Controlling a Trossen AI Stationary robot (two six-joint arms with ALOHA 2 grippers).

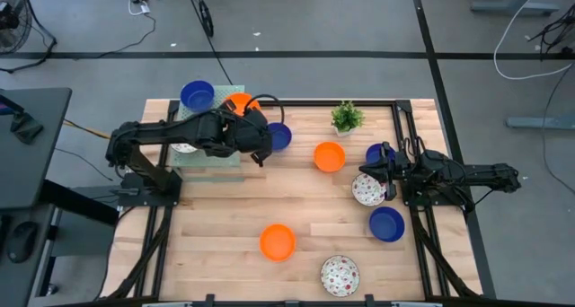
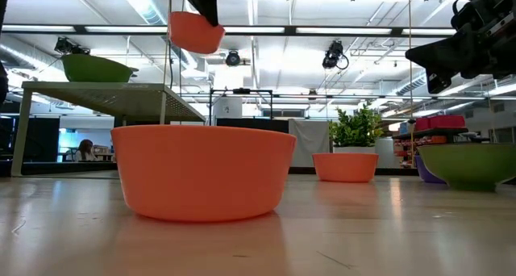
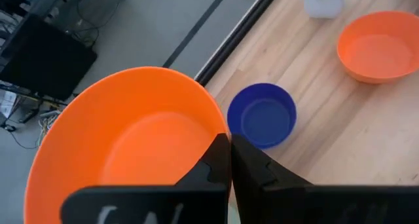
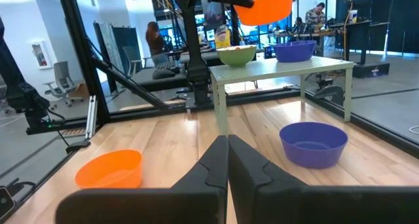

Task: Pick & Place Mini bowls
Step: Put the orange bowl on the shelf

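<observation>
White bowl (image 1: 184,147) on the shelf mostly hidden beneath the left arm, nearest orange bowl's (image 3: 131,152) lower rim cut off in the wrist view, background people (image 4: 154,37) too small to describe

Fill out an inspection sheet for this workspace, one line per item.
Surface: wooden table, small raised shelf at its left rear.
Job's things: orange bowl held aloft; other mini bowls on the table; blue bowl by the shelf.
Clutter: potted plant.
Grippers: left gripper shut on orange bowl's rim above the shelf; right gripper shut, empty, at the table's right side.
Cables: cords on the floor behind the table.
Surroundings: people at desks beyond.
</observation>
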